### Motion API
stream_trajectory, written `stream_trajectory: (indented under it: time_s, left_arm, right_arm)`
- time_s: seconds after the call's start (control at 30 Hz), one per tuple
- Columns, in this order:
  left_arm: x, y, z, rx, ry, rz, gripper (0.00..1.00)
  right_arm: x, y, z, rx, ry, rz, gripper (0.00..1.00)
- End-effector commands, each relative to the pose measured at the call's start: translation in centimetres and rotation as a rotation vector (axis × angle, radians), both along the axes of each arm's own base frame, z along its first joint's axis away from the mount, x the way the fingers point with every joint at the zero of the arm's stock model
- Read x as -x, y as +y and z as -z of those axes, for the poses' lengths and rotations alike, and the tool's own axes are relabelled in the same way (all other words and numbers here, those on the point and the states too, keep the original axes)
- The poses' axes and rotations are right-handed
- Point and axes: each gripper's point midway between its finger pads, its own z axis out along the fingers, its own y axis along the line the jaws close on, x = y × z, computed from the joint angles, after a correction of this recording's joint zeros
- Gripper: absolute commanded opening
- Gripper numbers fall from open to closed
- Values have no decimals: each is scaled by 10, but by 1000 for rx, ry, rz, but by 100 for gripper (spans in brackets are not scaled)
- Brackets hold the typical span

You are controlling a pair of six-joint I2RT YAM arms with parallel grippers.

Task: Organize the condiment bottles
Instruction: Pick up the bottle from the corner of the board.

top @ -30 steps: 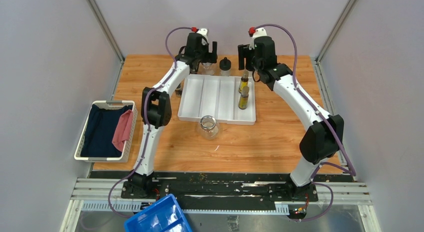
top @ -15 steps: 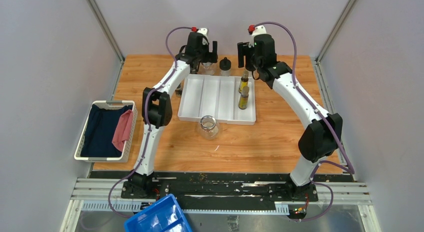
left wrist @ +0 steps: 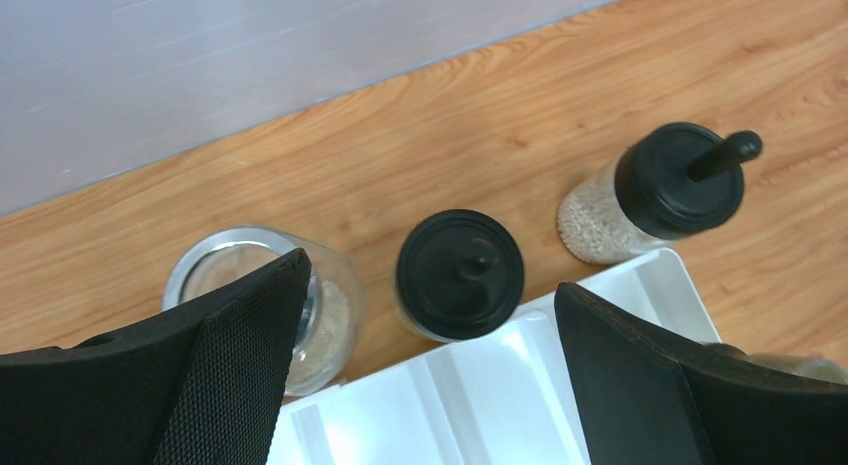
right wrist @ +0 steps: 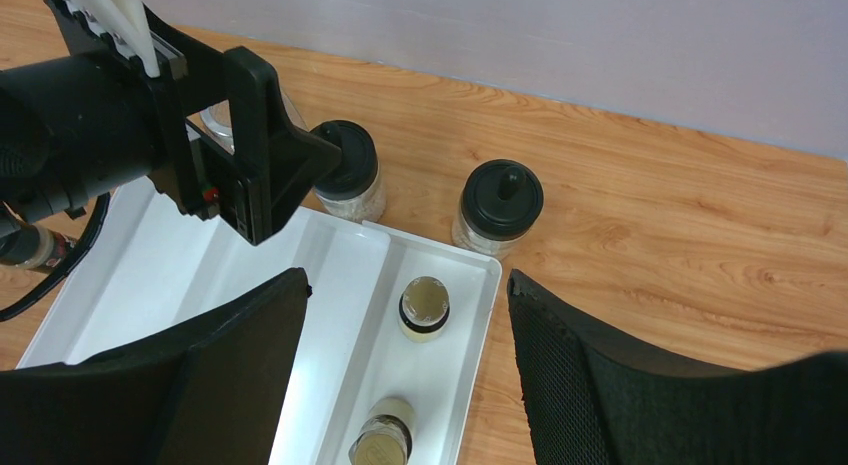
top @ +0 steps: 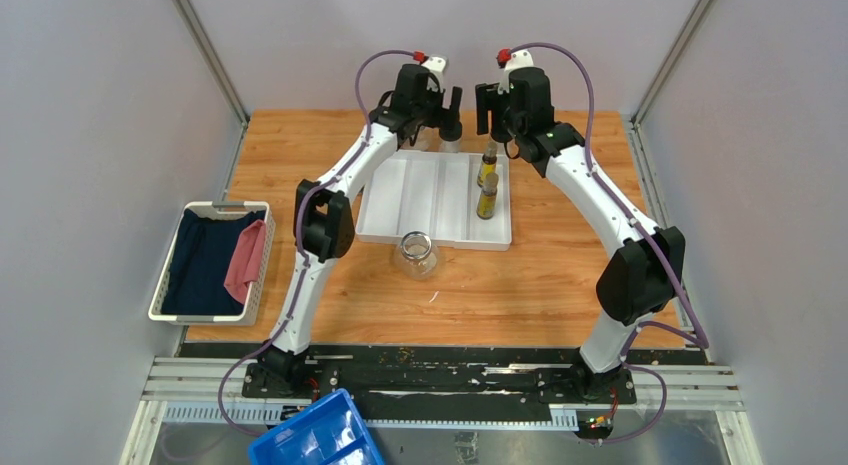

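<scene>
Round black-capped bottle (left wrist: 460,275) stands upright on the table just past the far rim of the white tray (left wrist: 480,405), cap up, long axis vertical. L gripper (left wrist: 430,293) has slid right off the glass jar (left wrist: 262,285) and now hangs over this bottle, jaws spread, empty; prob. the next pick. R gripper (right wrist: 405,285) is also spread, empty, above the oil bottles (right wrist: 424,307) in the tray.

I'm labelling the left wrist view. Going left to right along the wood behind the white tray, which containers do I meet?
clear glass jar → middle black-capped bottle → right black-capped bottle, pale grains showing through its side.
</scene>
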Motion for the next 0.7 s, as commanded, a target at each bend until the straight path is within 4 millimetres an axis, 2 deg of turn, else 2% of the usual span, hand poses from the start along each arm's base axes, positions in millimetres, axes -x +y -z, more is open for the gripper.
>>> stream_trajectory:
  time_s: [0.0,0.23,0.67]
  left_arm:
    - [10,-11,-22,-9,-33,69,100]
    - [18,-24,-15,-14,-15,108,100]
    - [27,-46,14,-6,42,145,100]
  right_arm:
    - [-2,-6,-11,-3,-21,2,77]
    - [-3,-7,-11,-7,-20,2,77]
    - [-5,-9,-5,-10,-14,3,77]
